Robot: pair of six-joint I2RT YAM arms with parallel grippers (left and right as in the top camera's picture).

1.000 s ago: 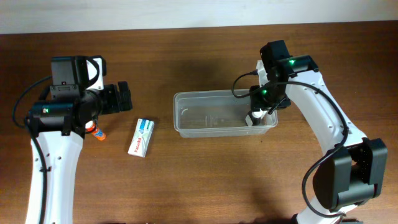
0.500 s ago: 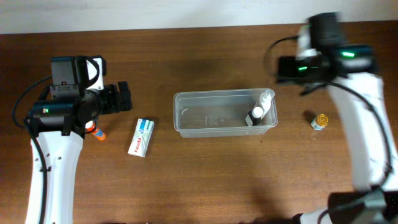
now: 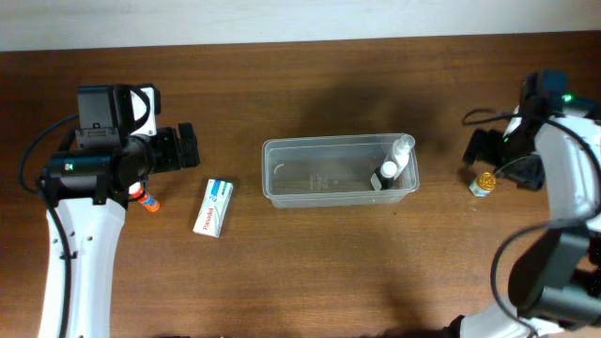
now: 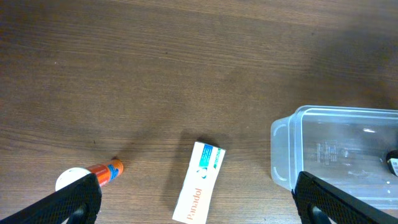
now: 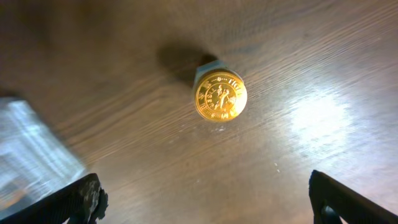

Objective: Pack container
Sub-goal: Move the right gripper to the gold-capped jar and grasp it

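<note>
Right end effector (image 5: 205, 208) spread wide, empty; small gold-lidded round jar (image 5: 220, 95) centred ahead of its fingers. Left end effector (image 4: 202, 208) spread wide, empty. Clear rectangular plastic container (image 3: 329, 142) lies between both end effectors, well apart from right one. Risk: jar likely toppled or shoved aside if approached off-centre.

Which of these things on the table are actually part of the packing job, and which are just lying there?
Part of the job: clear container, white bottle inside it, gold-lidded jar to its right.
Just lying there now: Panadol box, orange tube; probably waiting to be packed too.
</note>
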